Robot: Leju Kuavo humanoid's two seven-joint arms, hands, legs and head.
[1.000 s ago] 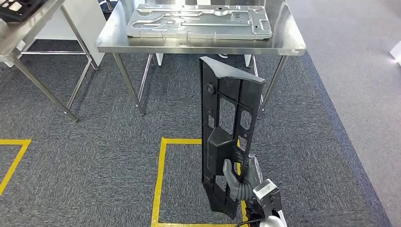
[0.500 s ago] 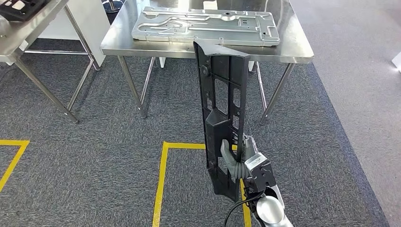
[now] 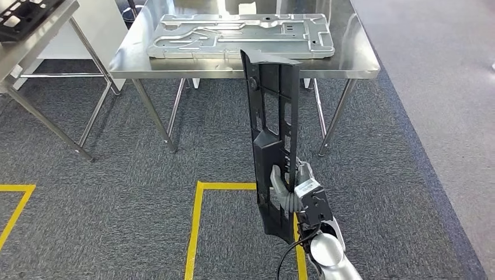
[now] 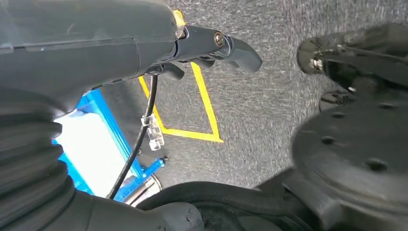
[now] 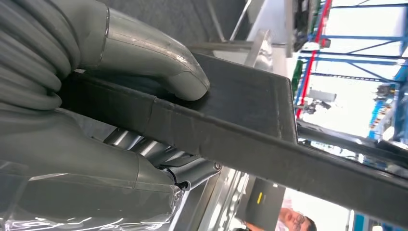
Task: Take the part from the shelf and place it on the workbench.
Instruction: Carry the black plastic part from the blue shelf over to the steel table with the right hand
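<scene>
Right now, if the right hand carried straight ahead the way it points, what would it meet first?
Probably the workbench: the right hand holds the black part upright, its top level with the near edge. Depth is unclear.

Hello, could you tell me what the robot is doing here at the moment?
The robot's right hand grips a long black plastic part near its lower end and holds it upright in front of a steel workbench. A flat silver metal plate already lies on the bench. The part is not yet set down. The left hand hangs over the carpet and holds nothing.
</scene>
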